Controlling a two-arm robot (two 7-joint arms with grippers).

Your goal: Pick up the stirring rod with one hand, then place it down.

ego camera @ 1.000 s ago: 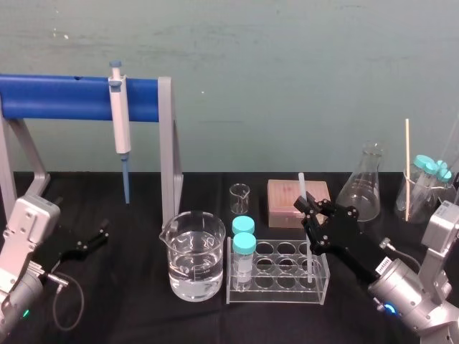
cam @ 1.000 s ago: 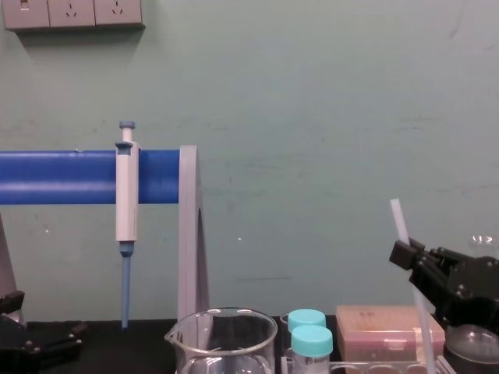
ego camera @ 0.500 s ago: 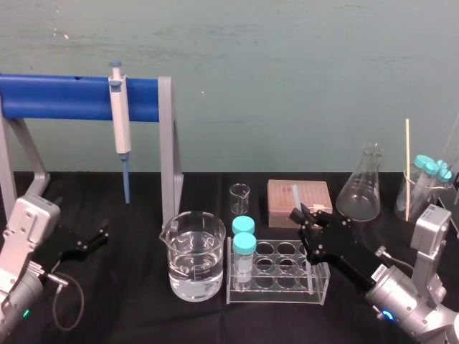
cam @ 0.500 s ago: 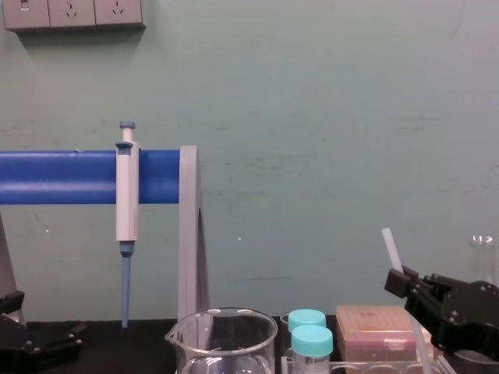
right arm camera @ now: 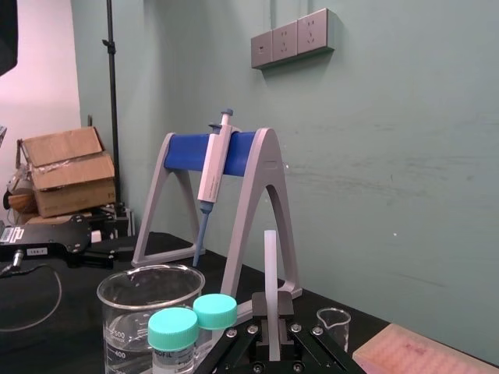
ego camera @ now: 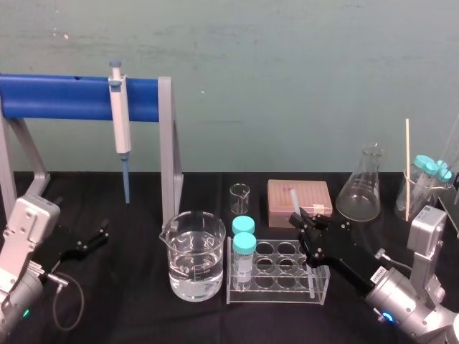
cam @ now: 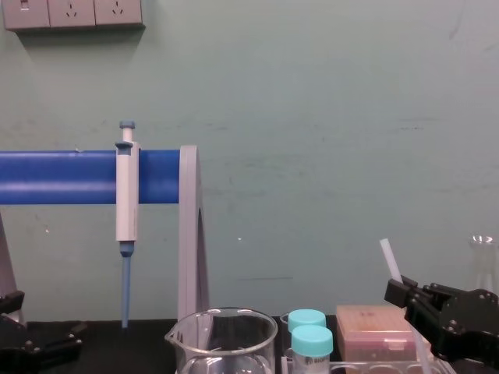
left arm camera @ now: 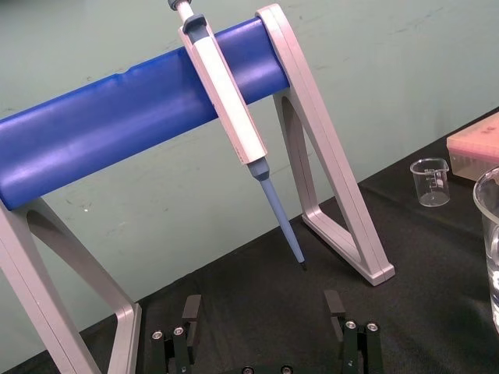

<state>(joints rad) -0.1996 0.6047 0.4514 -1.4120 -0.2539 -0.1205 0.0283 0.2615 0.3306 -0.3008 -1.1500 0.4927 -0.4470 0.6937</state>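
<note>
Right gripper clamped on the stirring rod at the right end of the test-tube rack.
The rod stands nearly upright, its top tipped slightly toward the rack's left end. Its lower part runs down inside the rack's right end, though which hole cannot be told. The right gripper's two black fingers pinch the rod just above the rack, and a short length of rod pokes up above them. Two teal-capped tubes stand in the rack's left end, and a glass beaker holding water sits just beside the rack on its left. A pink box lies behind the rack. The left gripper rests low over the black counter, well to the left of the rack beyond the beaker, its fingers spread wide and holding nothing.
</note>
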